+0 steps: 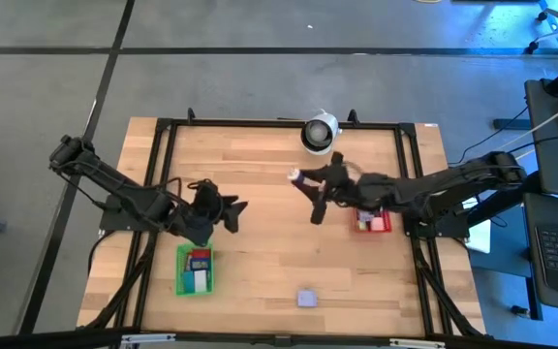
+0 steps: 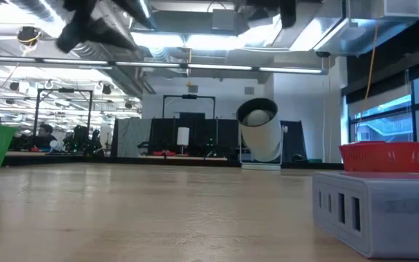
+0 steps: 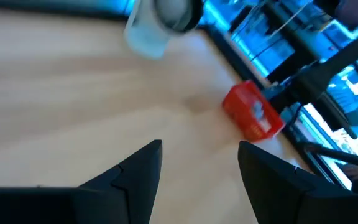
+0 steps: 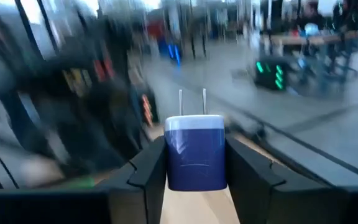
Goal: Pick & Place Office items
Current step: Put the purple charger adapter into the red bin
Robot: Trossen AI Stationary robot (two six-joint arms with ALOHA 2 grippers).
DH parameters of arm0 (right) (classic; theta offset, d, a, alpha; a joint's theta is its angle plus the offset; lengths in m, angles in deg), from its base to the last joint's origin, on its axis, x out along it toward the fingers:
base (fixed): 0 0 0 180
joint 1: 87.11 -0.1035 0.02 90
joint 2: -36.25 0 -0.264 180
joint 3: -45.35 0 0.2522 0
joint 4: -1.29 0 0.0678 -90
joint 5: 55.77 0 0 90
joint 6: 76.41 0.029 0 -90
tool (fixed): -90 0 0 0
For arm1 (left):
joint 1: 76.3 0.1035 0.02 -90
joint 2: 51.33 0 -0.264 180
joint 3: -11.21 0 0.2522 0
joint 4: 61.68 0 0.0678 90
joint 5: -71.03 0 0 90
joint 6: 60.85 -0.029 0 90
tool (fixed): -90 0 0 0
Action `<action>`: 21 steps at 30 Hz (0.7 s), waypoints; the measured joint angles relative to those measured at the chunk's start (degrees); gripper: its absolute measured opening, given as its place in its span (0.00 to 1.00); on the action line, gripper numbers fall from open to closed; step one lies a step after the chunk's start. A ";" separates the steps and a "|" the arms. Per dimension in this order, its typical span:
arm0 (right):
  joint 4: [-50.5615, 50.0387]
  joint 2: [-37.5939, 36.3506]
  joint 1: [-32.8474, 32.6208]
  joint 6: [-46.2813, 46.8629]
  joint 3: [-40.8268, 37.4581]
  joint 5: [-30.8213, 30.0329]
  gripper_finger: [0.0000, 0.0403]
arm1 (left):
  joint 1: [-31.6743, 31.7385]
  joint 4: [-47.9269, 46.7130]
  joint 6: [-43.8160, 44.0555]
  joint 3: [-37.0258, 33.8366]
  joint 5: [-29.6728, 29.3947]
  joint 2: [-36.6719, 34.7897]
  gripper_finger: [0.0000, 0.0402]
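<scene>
My right gripper [image 1: 305, 182] hangs over the table's middle, left of the red bin [image 1: 371, 222], shut on a blue-lavender plug block [image 4: 196, 152] with two metal prongs. My left gripper [image 1: 232, 207] is open and holds nothing [image 3: 199, 155]. It hovers just beyond the green bin [image 1: 195, 269], which has red and blue pieces [image 1: 199, 260] in it. A lavender block [image 1: 306, 298] rests flat on the table near the near edge, and it looms large in the low view [image 2: 380, 207]. My right gripper pinches the plug block by its two opposite sides [image 4: 169, 162], one finger [image 4: 149, 171] on each side. The pronged end [image 4: 192, 99] sticks out past the fingertips. The block is lifted clear of the table and sits straight between the fingers.
A round white-and-black device [image 1: 320, 132] stands at the far edge in the middle. The red bin [image 3: 252, 112] holds some pieces. A black frame [image 1: 163, 145] runs along the table's sides. Bare wood lies between the two bins.
</scene>
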 joint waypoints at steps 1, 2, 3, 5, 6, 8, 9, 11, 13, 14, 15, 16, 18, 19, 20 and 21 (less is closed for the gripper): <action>3.57 -0.19 -0.01 1.26 0.00 0.12 0.35 | 0.49 1.95 -3.31 0.00 -0.57 0.00 0.52; 7.07 -0.49 -0.03 1.89 0.00 0.93 0.35 | 0.91 3.86 -6.58 0.00 -0.77 0.00 0.52; 10.23 -0.91 -0.04 1.82 0.00 2.34 0.34 | 1.33 5.78 -9.94 0.02 -0.76 0.00 0.52; 15.42 -1.78 -0.04 1.21 0.00 5.62 0.34 | 2.09 9.50 -16.19 0.00 -0.56 0.00 0.52; 17.74 -2.00 -0.04 1.02 0.05 6.95 0.34 | 2.42 11.33 -18.99 0.00 -0.56 0.00 0.52; 21.17 -2.27 -0.04 0.94 0.07 8.41 0.34 | 2.97 14.73 -23.56 0.02 -0.52 0.00 0.52; 22.64 -2.30 -0.07 0.84 0.07 8.57 0.34 | 3.23 16.36 -25.55 0.02 -0.52 0.00 0.52; 24.16 -2.30 -0.05 0.82 0.07 8.54 0.34 | 3.61 19.38 -29.03 0.01 -0.49 0.00 0.52; 24.12 -2.30 -0.04 0.80 0.07 8.50 0.34 | 3.88 21.85 -31.90 0.02 -0.47 0.00 0.52; 23.81 -2.30 -0.04 0.80 0.05 8.47 0.34 | 3.90 22.76 -32.93 0.00 -0.43 0.00 0.52; 23.35 -2.30 -0.04 0.80 0.07 8.43 0.34 | 3.90 23.38 -33.45 0.00 -0.43 0.00 0.52; 22.46 -2.30 -0.04 0.80 0.07 7.97 0.34 | 3.90 23.70 -33.72 0.02 -0.43 0.00 0.52; 19.49 -2.30 -0.07 1.33 0.04 5.84 0.34 | 3.90 23.79 -33.75 0.02 -0.38 0.01 0.52; 17.38 -2.30 -0.07 2.23 0.05 4.61 0.34 | 3.90 23.77 -33.27 0.02 -0.37 0.02 0.52; 15.12 -2.37 -0.07 3.56 0.04 3.67 0.34 | 3.90 23.77 -32.72 0.02 -0.35 0.02 0.52; 12.37 -2.47 -0.06 5.16 0.04 3.04 0.34 | 3.90 23.77 -32.06 0.01 -0.29 0.02 0.52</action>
